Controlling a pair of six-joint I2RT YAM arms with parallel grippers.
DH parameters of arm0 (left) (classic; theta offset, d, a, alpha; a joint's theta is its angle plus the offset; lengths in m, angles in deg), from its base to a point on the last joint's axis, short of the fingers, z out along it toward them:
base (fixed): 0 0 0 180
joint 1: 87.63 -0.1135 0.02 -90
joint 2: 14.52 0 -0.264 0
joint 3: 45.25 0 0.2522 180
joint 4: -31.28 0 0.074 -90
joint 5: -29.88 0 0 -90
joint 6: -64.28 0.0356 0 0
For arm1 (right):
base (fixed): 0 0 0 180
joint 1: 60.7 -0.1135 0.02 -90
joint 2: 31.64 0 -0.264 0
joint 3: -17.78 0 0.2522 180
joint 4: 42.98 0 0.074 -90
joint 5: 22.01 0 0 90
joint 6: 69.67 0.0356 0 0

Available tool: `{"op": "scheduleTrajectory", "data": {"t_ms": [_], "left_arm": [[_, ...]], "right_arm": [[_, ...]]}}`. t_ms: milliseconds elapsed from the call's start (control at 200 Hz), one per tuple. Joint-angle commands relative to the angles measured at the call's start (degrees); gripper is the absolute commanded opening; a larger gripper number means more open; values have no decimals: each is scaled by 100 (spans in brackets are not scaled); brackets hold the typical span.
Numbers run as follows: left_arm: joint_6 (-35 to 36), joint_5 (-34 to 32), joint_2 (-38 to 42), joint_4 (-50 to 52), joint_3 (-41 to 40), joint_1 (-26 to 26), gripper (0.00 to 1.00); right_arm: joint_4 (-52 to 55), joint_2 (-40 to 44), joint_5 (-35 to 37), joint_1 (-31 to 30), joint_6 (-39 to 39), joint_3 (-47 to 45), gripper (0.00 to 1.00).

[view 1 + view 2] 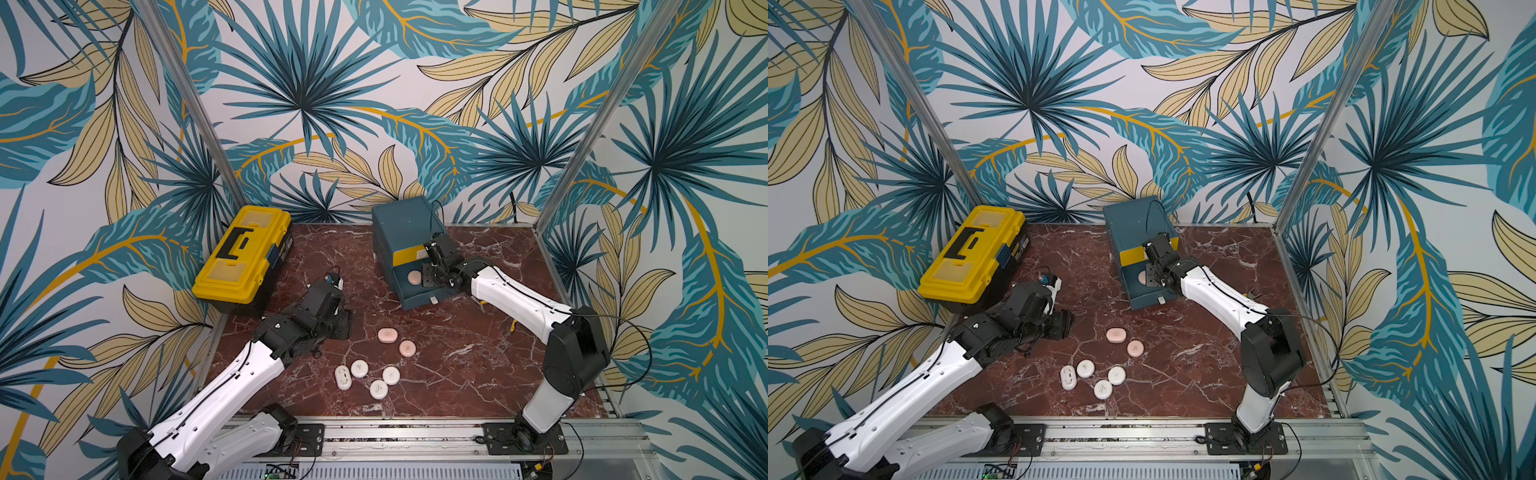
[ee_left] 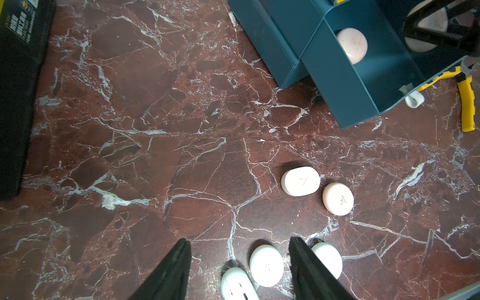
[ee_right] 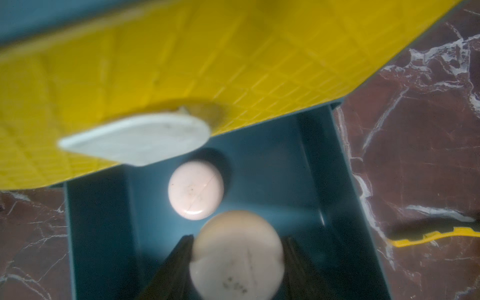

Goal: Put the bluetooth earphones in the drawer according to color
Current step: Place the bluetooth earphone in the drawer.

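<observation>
The teal drawer cabinet [image 1: 405, 224] stands at the back, its yellow top front [image 3: 181, 65] closed and a lower teal drawer [image 1: 419, 297] pulled out. One peach-pink earphone case [image 3: 196, 189] lies inside that drawer. My right gripper [image 3: 239, 237] hangs over the drawer, shut on another peach-pink case [image 3: 236, 259]. Two peach-pink cases [image 1: 387, 334] [image 1: 407, 348] and several white cases [image 1: 359, 368] lie mid-table. My left gripper [image 2: 239, 239] stands open and empty above the table, with white cases [image 2: 266, 265] below its fingers.
A yellow-and-black toolbox [image 1: 243, 253] sits at the back left, close to my left arm. Yellow-handled pliers [image 2: 466, 104] lie on the marble to the right of the drawer, under my right arm. Metal frame posts rise at both back corners.
</observation>
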Motion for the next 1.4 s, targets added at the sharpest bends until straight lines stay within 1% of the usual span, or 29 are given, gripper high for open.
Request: {"op": "scheduleTrajectory", "data": {"t_ms": [0,325,571,721,886,1036,1142,1292,1397], "left_arm": [[59,-93,90,78,78,-9,65],[118,-137,27,75,115,-14,65],[105,-145,12,56,61,-16,65],[103,-173,35,75,49,-12,65],[92,-194,51,74,44,-16,65],[72,-172,32,42,23,-15,65],[53,-111,8,31,-5,-16,66],[-3,-24,-20,-31,-58,-11,66],[-9,-15,-18,-81,-85,-14,66]], "right_arm": [[-46,-189,-30,79,-74,71,48],[-81,-324,-25,236,-158,20,54],[-107,-389,-152,287,-161,19,65],[-125,-196,-248,293,-175,53,68],[-212,526,-434,282,-230,-14,68],[-227,1520,-460,107,-370,-249,69],[-117,2236,-398,-96,-332,-599,69],[74,2974,-229,-669,83,-1521,69],[80,3170,86,-1309,441,-2280,71]]}}
